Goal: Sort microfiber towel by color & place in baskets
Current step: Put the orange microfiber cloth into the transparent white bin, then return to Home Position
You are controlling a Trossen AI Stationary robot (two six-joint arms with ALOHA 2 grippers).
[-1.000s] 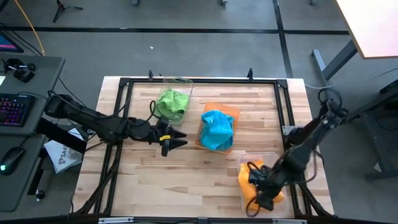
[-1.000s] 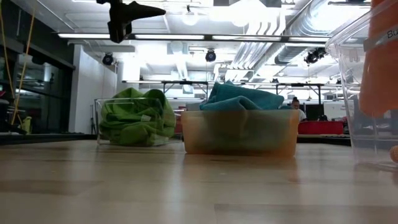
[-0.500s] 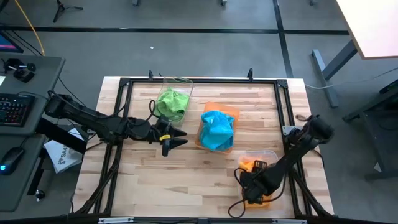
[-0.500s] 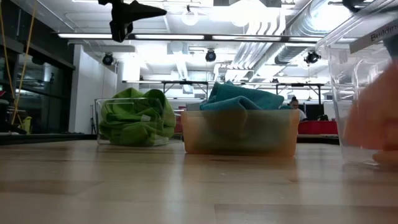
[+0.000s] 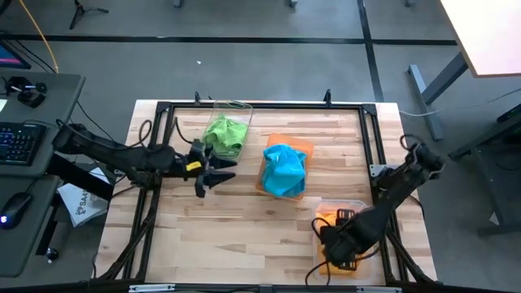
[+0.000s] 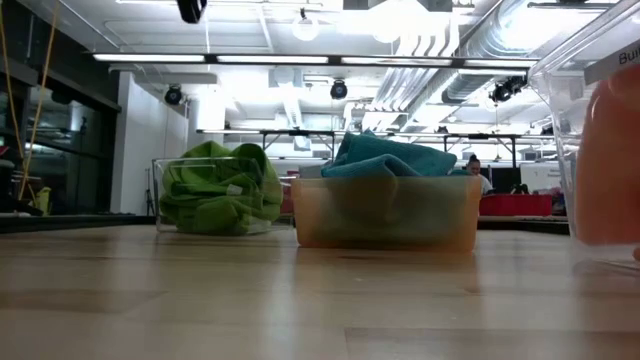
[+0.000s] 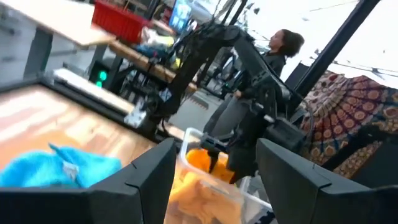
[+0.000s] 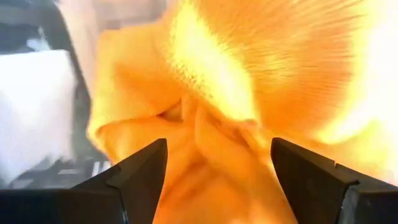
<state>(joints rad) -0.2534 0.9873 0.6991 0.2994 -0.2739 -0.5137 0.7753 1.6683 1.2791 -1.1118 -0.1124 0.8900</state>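
Overhead, I am seeing the right tool (image 5: 336, 248) reaching down into the clear basket (image 5: 356, 205) at the near right of the surface (image 5: 244, 236), its arm covering most of the orange towels (image 5: 326, 218); whether its fingers are spread or clenched I cannot tell from above. My right wrist camera is filling that gap: the two dark fingers (image 8: 140, 177) are standing apart with rumpled orange cloth (image 8: 236, 93) bulging between them, nothing pinched, so I am reading that tool as released over the pile. The left tool (image 5: 210, 172) is hanging over bare wood beside the clear basket of green towels (image 5: 225, 134); its wrist camera is showing the fingers (image 7: 149, 180) parted and holding nothing, and looking across the blue towels (image 7: 56, 168) to the right arm (image 7: 249, 137) dipping into the far basket (image 7: 186, 140); a person (image 7: 283, 43) is showing in the room behind. From above, the blue towels (image 5: 285, 169) are heaped in the orange basket (image 5: 286, 142) at the middle. The level camera alone is showing how high the green pile (image 6: 220, 185) and blue pile (image 6: 390, 158) are rising above their rims; the right basket (image 6: 590, 130) is cut off at the edge there, its orange contents only a blur.
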